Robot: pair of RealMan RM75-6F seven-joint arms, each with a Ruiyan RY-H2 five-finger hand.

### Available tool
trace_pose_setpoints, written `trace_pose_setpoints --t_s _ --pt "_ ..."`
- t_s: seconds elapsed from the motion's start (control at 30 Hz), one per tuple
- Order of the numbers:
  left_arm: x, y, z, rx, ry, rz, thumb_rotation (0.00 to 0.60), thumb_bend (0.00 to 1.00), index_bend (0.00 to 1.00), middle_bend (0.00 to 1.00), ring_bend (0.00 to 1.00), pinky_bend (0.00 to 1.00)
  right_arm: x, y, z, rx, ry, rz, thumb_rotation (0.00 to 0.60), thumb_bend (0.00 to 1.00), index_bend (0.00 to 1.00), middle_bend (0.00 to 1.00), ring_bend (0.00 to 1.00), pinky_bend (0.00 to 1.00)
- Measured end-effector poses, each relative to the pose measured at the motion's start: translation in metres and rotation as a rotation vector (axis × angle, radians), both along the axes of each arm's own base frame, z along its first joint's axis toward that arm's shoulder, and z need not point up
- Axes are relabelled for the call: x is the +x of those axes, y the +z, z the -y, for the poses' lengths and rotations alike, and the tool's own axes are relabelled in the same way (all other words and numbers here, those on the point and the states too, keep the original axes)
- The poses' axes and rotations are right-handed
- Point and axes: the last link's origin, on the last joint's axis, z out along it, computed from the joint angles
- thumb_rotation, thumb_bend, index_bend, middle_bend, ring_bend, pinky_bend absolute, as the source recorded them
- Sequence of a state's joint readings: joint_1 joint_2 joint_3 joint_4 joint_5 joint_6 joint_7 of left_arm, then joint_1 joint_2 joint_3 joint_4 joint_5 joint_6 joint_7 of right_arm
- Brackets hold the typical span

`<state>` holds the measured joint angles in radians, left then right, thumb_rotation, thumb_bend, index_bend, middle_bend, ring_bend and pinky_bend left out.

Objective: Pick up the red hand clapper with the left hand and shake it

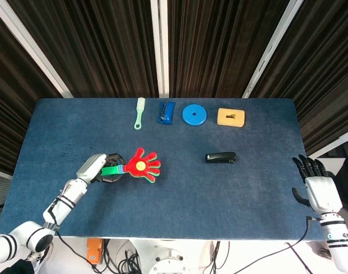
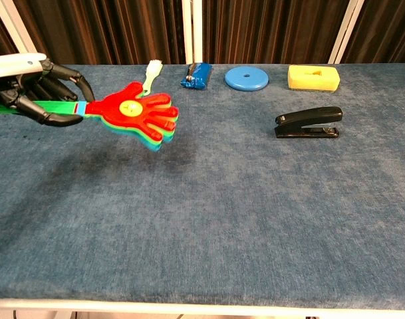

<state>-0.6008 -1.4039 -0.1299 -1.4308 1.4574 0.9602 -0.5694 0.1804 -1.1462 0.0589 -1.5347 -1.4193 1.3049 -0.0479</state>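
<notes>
The red hand clapper (image 1: 142,166) has a red hand-shaped paddle with a yellow face, layered over green and blue paddles, on a green handle. My left hand (image 1: 100,168) grips that handle over the table's left side, holding the clapper (image 2: 137,115) above the blue cloth with its paddle pointing right. In the chest view my left hand (image 2: 37,90) shows at the left edge, fingers curled around the handle. My right hand (image 1: 316,185) hangs off the table's right edge, fingers apart and holding nothing.
Along the far edge lie a pale green brush (image 1: 139,112), a blue packet (image 1: 166,112), a blue disc (image 1: 195,115) and a yellow sponge block (image 1: 231,117). A black stapler (image 1: 220,157) sits right of centre on the blue table (image 1: 219,205).
</notes>
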Motion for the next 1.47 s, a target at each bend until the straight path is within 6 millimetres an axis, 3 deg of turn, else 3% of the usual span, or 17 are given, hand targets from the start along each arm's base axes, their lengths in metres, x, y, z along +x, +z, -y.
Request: trace_pose_setpoints --t_s 0.13,0.23,0.3,0.37,0.43,0.5,0.6,0.77,0.97,1.1,1.3,1.47 --pt "-0.002 -0.010 -0.005 0.053 0.007 0.074 0.600 0.27 0.65 0.73 0.97 1.00 -0.001 0.001 0.000 -0.002 -0.004 0.001 0.600 0.30 0.00 0.00 0.00 0.00" --pt "-0.005 -0.016 -0.006 0.088 -0.001 0.082 0.600 0.23 0.62 0.68 0.86 0.96 -0.002 0.001 0.000 -0.002 -0.007 0.001 0.600 0.30 0.00 0.00 0.00 0.00" --pt "-0.007 -0.018 -0.006 0.095 -0.011 0.069 0.600 0.20 0.55 0.57 0.67 0.79 -0.003 0.001 0.000 -0.002 -0.008 0.001 0.600 0.30 0.00 0.00 0.00 0.00" --pt "-0.008 -0.021 -0.003 0.084 -0.027 0.041 0.600 0.17 0.41 0.37 0.36 0.48 -0.003 0.001 0.001 -0.002 -0.009 0.001 0.600 0.30 0.00 0.00 0.00 0.00" --pt "-0.009 -0.023 -0.001 0.064 -0.044 0.003 0.600 0.15 0.24 0.18 0.12 0.21 -0.003 0.001 0.001 -0.003 -0.008 0.000 0.600 0.30 0.00 0.00 0.00 0.00" --pt "-0.009 -0.023 0.000 0.051 -0.058 -0.031 0.600 0.13 0.10 0.06 0.02 0.05 -0.003 0.001 0.001 -0.005 -0.006 0.001 0.600 0.30 0.00 0.00 0.00 0.00" --pt "-0.008 -0.020 0.001 0.062 -0.083 -0.079 0.600 0.11 0.02 0.00 0.00 0.00 -0.002 0.001 0.000 -0.008 -0.003 0.000 0.600 0.30 0.00 0.00 0.00 0.00" --pt "-0.005 -0.006 0.004 0.122 -0.109 -0.136 0.600 0.10 0.01 0.00 0.00 0.00 -0.002 0.001 0.000 -0.011 -0.001 0.001 0.600 0.30 0.00 0.00 0.00 0.00" --pt "-0.010 0.036 0.012 0.255 -0.110 -0.196 0.600 0.09 0.01 0.00 0.00 0.00 0.000 0.002 0.000 -0.013 0.006 0.004 0.600 0.30 0.00 0.00 0.00 0.00" --pt "-0.025 0.067 0.027 0.381 -0.090 -0.282 0.600 0.09 0.01 0.00 0.00 0.00 0.005 0.002 -0.001 -0.018 0.026 0.007 0.600 0.30 0.00 0.00 0.00 0.00" --pt "-0.070 0.110 0.073 0.548 0.002 -0.556 0.600 0.09 0.01 0.00 0.00 0.00 0.011 -0.002 -0.006 -0.018 0.054 0.012 0.600 0.30 0.00 0.00 0.00 0.00" --pt "-0.112 0.133 0.132 0.561 0.140 -0.742 0.600 0.09 0.01 0.00 0.00 0.00 0.012 -0.007 -0.009 -0.014 0.054 0.011 0.600 0.30 0.00 0.00 0.00 0.00"
